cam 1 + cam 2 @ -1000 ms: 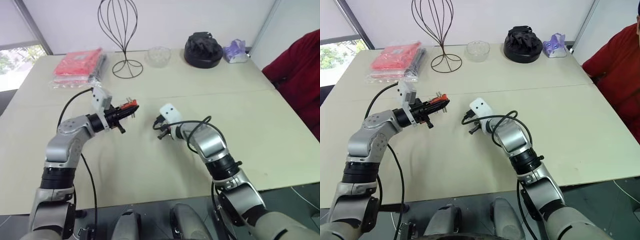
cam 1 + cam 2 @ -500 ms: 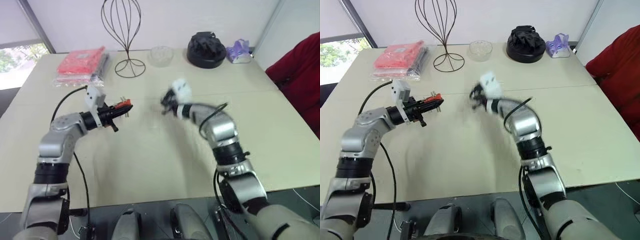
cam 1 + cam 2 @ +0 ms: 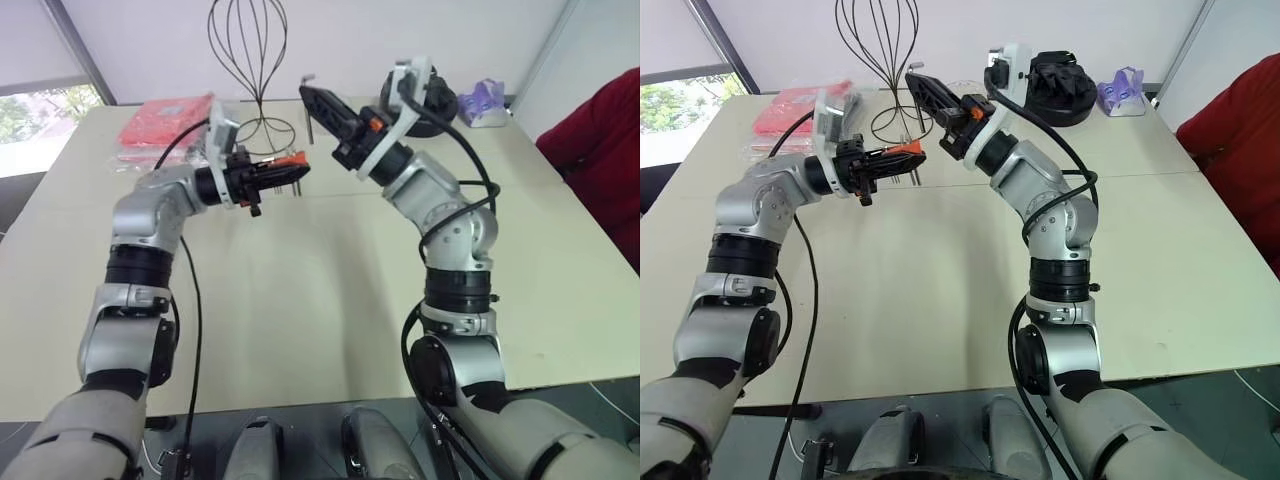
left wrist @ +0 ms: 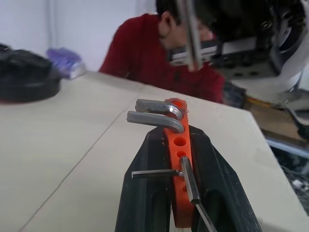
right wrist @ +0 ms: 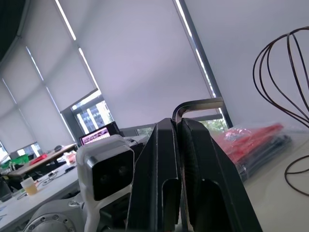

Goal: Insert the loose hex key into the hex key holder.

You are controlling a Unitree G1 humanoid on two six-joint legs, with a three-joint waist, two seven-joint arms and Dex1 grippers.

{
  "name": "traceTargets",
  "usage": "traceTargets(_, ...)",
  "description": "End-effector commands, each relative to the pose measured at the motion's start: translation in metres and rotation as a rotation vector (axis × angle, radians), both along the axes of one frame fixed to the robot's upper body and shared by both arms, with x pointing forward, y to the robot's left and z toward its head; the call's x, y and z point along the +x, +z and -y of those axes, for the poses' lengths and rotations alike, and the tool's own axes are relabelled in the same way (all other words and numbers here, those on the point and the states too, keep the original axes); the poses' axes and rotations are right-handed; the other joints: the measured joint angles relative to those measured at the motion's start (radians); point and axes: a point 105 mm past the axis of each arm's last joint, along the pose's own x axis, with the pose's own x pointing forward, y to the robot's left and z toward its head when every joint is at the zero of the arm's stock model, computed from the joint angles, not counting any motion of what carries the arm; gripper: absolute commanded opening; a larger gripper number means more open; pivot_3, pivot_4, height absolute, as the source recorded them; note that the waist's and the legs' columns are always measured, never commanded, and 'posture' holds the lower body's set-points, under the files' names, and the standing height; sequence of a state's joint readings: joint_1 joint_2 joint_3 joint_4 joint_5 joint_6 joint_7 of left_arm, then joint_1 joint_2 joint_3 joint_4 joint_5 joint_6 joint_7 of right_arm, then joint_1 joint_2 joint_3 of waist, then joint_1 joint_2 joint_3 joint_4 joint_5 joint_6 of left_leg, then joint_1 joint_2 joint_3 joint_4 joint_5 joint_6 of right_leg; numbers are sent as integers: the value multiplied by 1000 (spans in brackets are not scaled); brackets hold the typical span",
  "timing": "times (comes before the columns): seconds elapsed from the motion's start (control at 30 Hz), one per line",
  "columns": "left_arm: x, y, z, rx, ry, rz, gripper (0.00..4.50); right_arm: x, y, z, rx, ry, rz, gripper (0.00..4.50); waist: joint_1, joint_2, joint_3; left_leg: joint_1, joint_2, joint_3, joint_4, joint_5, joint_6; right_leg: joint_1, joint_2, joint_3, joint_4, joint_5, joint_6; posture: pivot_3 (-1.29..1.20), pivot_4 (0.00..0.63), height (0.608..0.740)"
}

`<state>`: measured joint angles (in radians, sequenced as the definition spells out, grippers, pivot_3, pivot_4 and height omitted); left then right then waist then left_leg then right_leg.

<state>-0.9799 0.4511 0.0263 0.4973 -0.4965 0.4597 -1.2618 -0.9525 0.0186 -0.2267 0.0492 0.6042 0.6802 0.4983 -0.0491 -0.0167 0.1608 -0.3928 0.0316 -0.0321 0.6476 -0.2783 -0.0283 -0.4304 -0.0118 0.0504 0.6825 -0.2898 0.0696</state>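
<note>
Orange-red hex key holder, unmarked, possibly, left gripper clamped

Orange-red hex key holder with bent metal keys, held level above the table, loose grey L-shaped hex key raised nearby, apart.

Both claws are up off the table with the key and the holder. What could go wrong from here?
The left claw pinches the small orange-red plastic hex key holder by its sides, so a push from the key might tilt it.

The right claw grips the thin grey L-shaped hex key near its bend; it could pivot on contact.

Both are held above the beige table, so a dropped part could fall and bounce.
</note>
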Motion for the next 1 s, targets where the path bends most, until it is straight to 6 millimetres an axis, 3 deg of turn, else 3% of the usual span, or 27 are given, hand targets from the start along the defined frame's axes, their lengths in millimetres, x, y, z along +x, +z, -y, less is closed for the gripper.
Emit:
traceTargets(0.03,-5,15,9,-18,-44,61,0,-4,9,-4,23,6,43,33,2,0,0,0,0,0,0,0,0,0,0,0,0,0,0,0,150,740)
traceTargets(0.6,2,20,3,-68,12,79,0,5,-5,5,24,-31,-8,33,3,0,0,0,0,0,0,0,0,0,0,0,0,0,0,0,150,740)
traceTargets(1.0,5,9,1,-41,32,68,0,1,1,2,40,-15,7,33,4,0,0,0,0,0,0,0,0,0,0,0,0,0,0,0,150,740)
